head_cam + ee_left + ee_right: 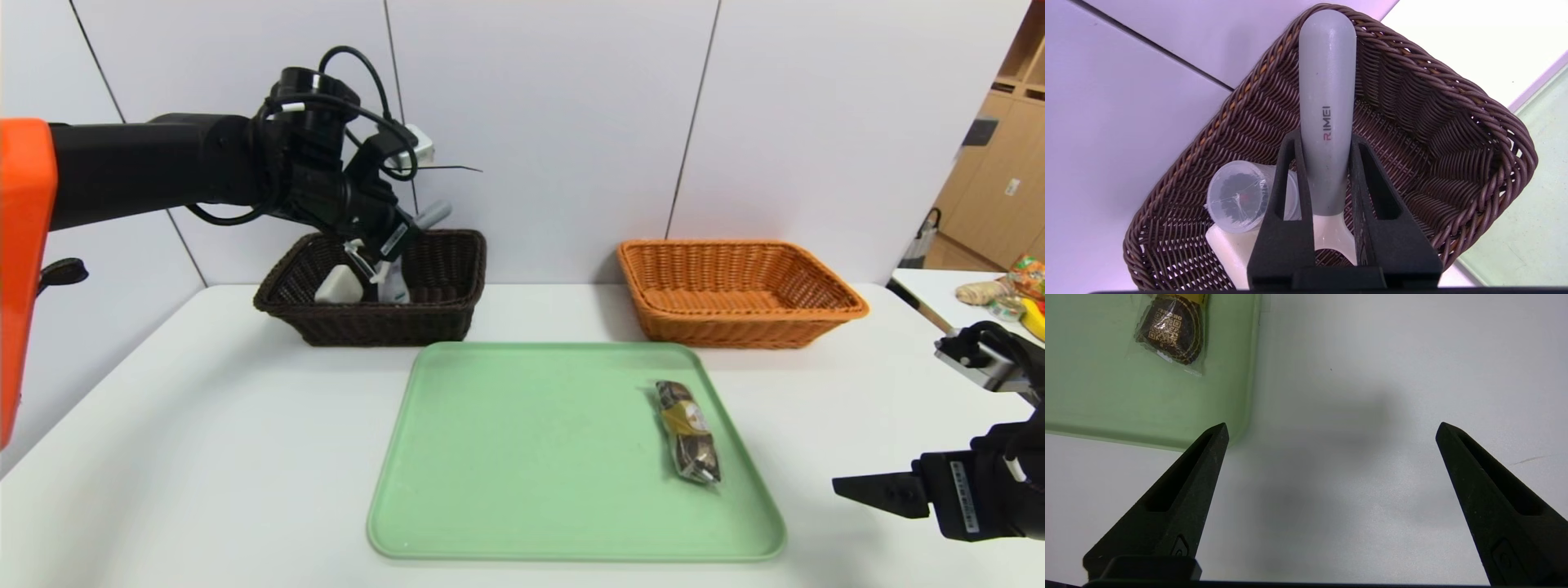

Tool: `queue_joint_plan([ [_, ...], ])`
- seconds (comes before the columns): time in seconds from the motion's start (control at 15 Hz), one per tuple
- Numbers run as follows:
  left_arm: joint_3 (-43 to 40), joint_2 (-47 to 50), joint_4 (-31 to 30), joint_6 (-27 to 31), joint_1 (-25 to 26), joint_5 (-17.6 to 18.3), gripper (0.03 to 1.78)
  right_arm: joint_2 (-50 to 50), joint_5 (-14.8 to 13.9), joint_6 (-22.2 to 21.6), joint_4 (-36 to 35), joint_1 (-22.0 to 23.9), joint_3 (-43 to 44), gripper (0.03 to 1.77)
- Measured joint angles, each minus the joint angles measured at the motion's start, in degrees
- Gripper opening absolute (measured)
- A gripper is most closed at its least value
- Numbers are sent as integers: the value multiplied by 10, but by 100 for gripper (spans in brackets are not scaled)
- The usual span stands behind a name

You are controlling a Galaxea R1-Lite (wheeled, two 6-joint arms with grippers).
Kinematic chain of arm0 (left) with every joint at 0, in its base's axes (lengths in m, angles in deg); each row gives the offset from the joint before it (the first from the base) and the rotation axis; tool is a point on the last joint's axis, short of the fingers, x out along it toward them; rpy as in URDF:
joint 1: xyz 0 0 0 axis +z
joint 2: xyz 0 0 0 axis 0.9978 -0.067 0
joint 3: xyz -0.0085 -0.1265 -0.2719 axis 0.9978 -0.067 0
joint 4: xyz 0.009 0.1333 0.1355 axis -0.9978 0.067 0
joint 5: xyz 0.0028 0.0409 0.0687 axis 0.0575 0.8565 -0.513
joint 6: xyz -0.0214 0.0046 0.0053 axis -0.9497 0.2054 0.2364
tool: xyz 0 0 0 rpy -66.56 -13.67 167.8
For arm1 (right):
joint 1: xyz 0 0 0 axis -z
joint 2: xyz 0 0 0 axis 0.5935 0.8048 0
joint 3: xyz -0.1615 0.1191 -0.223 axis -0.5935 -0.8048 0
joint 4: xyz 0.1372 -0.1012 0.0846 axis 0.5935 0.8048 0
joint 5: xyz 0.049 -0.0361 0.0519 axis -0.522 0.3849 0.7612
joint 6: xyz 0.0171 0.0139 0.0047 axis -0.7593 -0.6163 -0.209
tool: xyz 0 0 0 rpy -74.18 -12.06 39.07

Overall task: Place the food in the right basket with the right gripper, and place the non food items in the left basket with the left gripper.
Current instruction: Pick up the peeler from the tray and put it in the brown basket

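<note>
My left gripper (390,245) (1323,141) hangs over the dark brown left basket (445,314) (1433,134), shut on a tool with a grey handle (1326,102) (433,215) and a white head. Inside that basket lie a clear plastic cup (1237,202) and a white block (339,286) (1229,249). A wrapped snack (688,430) (1171,330) rests on the right side of the green tray (522,457) (1106,396). The orange right basket (739,287) holds nothing. Low over the table, right of the tray's near corner, my right gripper (849,487) (1331,430) stands open and holds nothing.
A second table at the far right carries fruit and packets (1008,290). The white wall runs close behind both baskets. Bare white tabletop (204,425) lies to the left of the tray.
</note>
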State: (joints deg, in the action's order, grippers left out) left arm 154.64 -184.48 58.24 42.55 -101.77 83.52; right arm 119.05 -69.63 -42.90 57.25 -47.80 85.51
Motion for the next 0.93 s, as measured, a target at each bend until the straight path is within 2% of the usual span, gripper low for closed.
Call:
queue_joint_plan([
  [0.53, -2, -25, -6, 4, -4, -1, 30, 0, 1, 0, 0, 4, 0, 175],
  [0.8, -22, -35, -61, 5, -9, -1, 30, -2, 0, 0, 0, 4, -2, 175],
  [0.93, -29, -38, -68, 4, -10, -1, 30, -3, 0, 0, 0, 4, -4, 175],
])
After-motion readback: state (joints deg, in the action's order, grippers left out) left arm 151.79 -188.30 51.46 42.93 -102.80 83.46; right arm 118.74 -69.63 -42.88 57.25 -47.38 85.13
